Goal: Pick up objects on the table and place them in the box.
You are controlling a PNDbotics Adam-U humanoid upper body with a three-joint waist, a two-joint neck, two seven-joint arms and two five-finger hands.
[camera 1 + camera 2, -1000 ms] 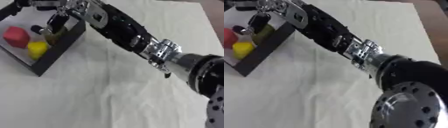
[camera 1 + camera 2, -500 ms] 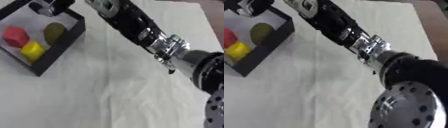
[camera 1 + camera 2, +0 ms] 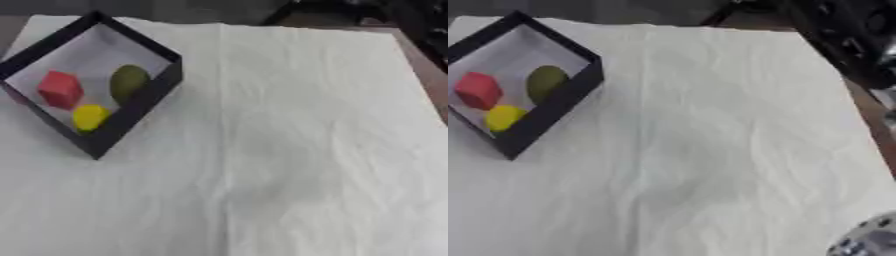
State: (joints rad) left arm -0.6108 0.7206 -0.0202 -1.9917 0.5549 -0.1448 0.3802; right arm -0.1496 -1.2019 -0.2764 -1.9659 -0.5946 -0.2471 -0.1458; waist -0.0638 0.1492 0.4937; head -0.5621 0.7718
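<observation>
A black box [image 3: 140, 107] with a white floor stands at the upper left of the cloth. Inside it lie a red cube [image 3: 59, 89], a small yellow piece [image 3: 89, 116] and an olive-green oval [image 3: 129, 81]. My right hand [image 3: 842, 35] shows only as a dark blur at the upper right, beyond the cloth's edge and far from the box. Nothing can be made out in it. My left hand shows in neither view.
A wrinkled white cloth [image 3: 289, 165] covers the table. A strip of brown table edge [image 3: 422, 65] runs along the right. A silver joint of my right arm [image 3: 868, 242] sits in the lower right corner.
My right arm has drawn back from over the box to the upper right. The olive-green oval, under the hand a second ago, now lies free in the box. The view has shifted too.
</observation>
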